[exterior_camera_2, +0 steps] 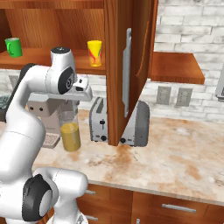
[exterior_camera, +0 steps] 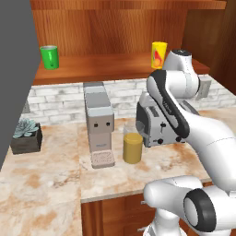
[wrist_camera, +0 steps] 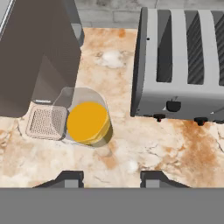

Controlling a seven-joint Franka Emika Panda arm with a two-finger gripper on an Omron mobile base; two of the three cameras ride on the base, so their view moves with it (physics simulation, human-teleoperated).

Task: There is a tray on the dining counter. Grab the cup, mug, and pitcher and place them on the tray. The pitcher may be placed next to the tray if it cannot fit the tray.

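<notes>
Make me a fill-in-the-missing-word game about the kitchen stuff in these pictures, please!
1. The green mug stands on the wooden ____.
2. The liquid in the pitcher is the colour ____.
3. The pitcher stands on the counter between the coffee machine and the ____.
4. The cup on the shelf is the colour ____.

Missing words: shelf; yellow; toaster; yellow
</notes>
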